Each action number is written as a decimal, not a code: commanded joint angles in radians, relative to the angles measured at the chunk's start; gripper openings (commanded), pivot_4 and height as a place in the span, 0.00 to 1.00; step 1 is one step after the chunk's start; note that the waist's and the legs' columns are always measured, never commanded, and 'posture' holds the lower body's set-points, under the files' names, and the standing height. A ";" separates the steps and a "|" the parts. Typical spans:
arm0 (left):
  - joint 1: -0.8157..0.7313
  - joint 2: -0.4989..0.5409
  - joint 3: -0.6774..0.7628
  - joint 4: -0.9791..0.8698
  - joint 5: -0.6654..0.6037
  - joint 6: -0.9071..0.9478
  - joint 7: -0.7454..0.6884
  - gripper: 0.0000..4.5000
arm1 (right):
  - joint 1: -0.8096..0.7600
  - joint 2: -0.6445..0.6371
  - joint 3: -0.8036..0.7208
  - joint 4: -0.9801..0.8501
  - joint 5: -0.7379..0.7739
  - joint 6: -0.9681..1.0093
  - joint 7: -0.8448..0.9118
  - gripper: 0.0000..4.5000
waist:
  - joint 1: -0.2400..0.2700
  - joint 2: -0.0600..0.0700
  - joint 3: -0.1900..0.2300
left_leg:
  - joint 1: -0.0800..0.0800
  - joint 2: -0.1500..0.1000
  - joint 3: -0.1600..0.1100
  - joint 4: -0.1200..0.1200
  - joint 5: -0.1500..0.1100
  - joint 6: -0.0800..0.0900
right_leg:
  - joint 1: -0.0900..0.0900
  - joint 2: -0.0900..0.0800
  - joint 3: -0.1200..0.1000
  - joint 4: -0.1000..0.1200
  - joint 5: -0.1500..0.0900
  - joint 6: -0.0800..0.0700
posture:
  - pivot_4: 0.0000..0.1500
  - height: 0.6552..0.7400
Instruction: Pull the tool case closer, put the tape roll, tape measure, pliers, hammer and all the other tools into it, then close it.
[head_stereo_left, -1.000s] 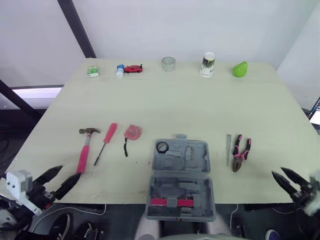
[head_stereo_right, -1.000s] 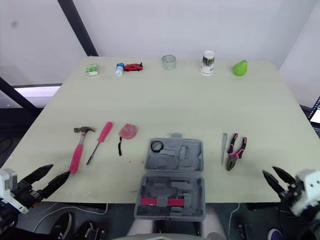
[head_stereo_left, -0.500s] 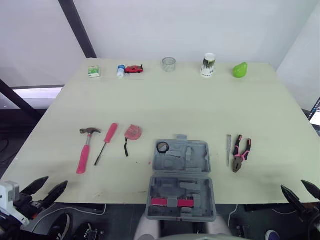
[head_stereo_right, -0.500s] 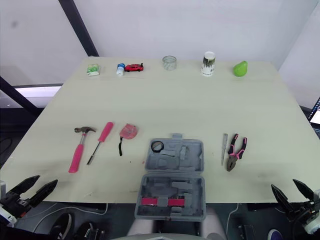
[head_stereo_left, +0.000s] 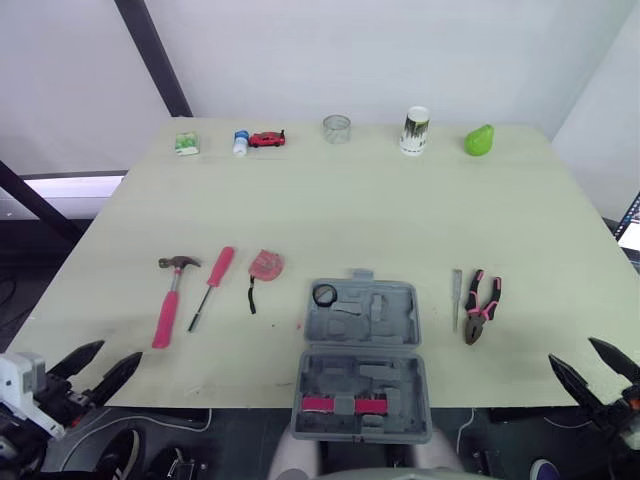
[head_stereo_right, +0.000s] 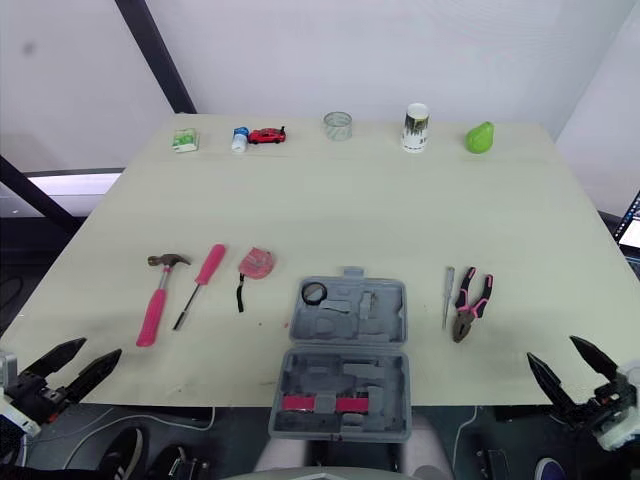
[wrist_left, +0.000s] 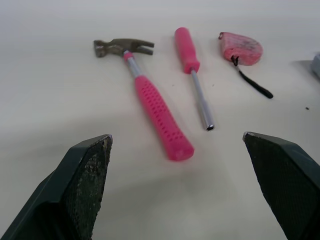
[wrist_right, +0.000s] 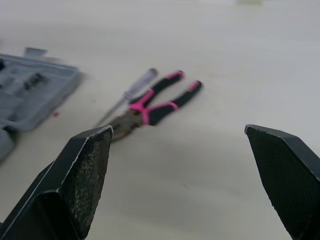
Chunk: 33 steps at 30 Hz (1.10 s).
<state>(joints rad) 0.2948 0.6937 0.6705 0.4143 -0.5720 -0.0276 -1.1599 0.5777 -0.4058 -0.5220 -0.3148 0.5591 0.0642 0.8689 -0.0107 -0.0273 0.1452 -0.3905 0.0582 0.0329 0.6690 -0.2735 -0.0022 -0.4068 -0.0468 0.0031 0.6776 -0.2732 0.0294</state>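
My left gripper: fingers spread, empty, at near table edge by hammer. My right gripper: spread, empty, near pliers. Tool case open between.

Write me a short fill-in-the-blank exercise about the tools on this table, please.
The tool case lies ____, not closed.
Between the hammer and the tape measure lies a pink ____.
The pliers lie on the case's ____ side.
Missing words: open; screwdriver; right.
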 joint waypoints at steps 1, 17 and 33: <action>0.010 -0.009 -0.013 -0.139 -0.022 0.026 0.019 1.00 | -0.010 -0.023 0.047 -0.113 0.020 0.039 -0.021 0.99 | 0.000 0.000 0.000 | 0.000 0.000 0.000 0.000 0.000 0.000 | 0.000 0.000 0.000 0.000 0.000 0.000 | 1.00 1.00; -0.086 -0.035 -0.208 -0.603 0.073 0.332 0.419 1.00 | -0.209 -0.223 0.287 -0.376 0.104 0.269 -0.005 0.99 | 0.002 -0.001 0.000 | -0.001 -0.001 -0.001 0.000 0.000 0.000 | 0.000 0.001 0.001 0.000 0.002 0.004 | 1.00 1.00; -0.322 -0.239 -0.501 -0.540 0.300 0.487 0.799 1.00 | -0.328 -0.258 0.303 -0.330 0.062 0.235 -0.002 0.99 | 0.003 -0.001 0.001 | -0.001 -0.003 -0.010 0.001 0.000 0.000 | 0.001 0.002 -0.001 0.000 0.002 0.004 | 1.00 1.00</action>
<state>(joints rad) -0.0163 0.4615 0.1834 -0.1381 -0.2975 0.4903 -0.3811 0.2564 -0.6624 -0.2035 -0.6116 0.6154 0.3145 0.8751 -0.0076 -0.0286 0.1465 -0.3918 0.0554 0.0227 0.6700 -0.2733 -0.0021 -0.4053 -0.0448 0.0020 0.6780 -0.2707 0.0334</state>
